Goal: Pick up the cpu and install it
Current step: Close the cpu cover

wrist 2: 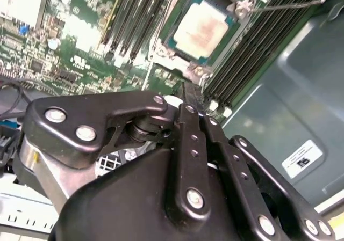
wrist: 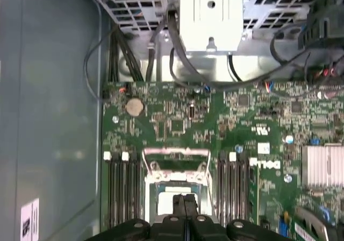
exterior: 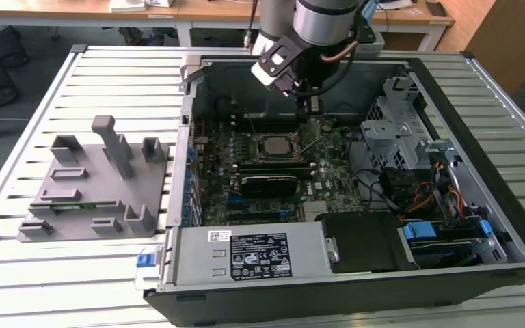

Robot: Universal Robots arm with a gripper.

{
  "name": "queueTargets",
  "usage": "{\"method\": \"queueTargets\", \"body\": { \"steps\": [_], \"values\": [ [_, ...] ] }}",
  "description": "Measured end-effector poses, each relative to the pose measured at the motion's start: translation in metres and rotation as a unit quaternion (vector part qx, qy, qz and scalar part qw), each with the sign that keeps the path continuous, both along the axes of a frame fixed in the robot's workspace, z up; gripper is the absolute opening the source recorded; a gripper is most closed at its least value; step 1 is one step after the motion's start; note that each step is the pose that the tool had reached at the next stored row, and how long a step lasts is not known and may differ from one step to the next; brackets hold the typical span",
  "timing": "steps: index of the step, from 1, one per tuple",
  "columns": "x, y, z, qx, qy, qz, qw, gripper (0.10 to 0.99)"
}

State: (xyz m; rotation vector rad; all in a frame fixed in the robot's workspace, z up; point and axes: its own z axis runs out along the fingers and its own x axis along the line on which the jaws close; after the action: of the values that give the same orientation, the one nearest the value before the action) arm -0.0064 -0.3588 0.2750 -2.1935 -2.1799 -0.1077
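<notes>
The cpu (wrist 2: 200,29), a small flat square chip with a silvery-grey metal top, sits in its socket on the green motherboard (wrist: 177,117). The black gripper (wrist: 185,202) hangs just above it, fingers pressed together, gripping nothing. A white printed label (exterior: 260,256) marks the grey power supply (exterior: 199,256).

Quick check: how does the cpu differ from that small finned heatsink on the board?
The cpu has a flat, smooth top plate; the heatsink is ribbed with parallel fins. The cpu lies in the socket between the memory slots, while the heatsink stands off to one side of them. The pincer hovers over the cpu, not the heatsink. Both are silvery and sit flat on the green motherboard.
</notes>
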Motion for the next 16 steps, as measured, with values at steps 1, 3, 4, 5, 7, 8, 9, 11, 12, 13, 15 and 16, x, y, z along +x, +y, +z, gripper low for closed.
{"method": "queueTargets", "body": {
  "steps": [1,3,4,5,7,8,9,11,12,13,15,16],
  "values": [
    [0.003,0.0,-0.0001,0.0,0.0003,0.0,1.0,0.11],
    [0.0087,0.0,-0.0004,-0.0001,0.0007,0.0,1.0,0.11],
    [0.0114,0.0,-0.0006,0.0,0.0008,0.0,1.0,0.11],
    [0.0136,0.0,-0.0008,-0.0001,0.001,0.0,1.0,0.11],
    [0.0172,0.0001,-0.0013,0.0,0.001,0.0,1.0,0.11],
    [0.0189,0.0002,-0.0017,0.0001,0.001,0.0,1.0,0.11],
    [0.0206,0.0001,-0.002,0.0001,0.001,0.0,1.0,0.11],
    [0.0238,0.0002,-0.0027,0.0,0.0011,0.0,1.0,0.11],
    [0.0251,0.0003,-0.0031,0.0,0.0012,0.0,1.0,0.11],
    [0.0264,0.0005,-0.0034,-0.0001,0.0013,0.001,1.0,0.11],
    [0.0277,0.0013,-0.0044,0.0,0.0013,0.003,1.0,0.11],
    [0.0282,0.0015,-0.0049,0.0,0.0013,0.005,1.0,0.11]
  ]
}}
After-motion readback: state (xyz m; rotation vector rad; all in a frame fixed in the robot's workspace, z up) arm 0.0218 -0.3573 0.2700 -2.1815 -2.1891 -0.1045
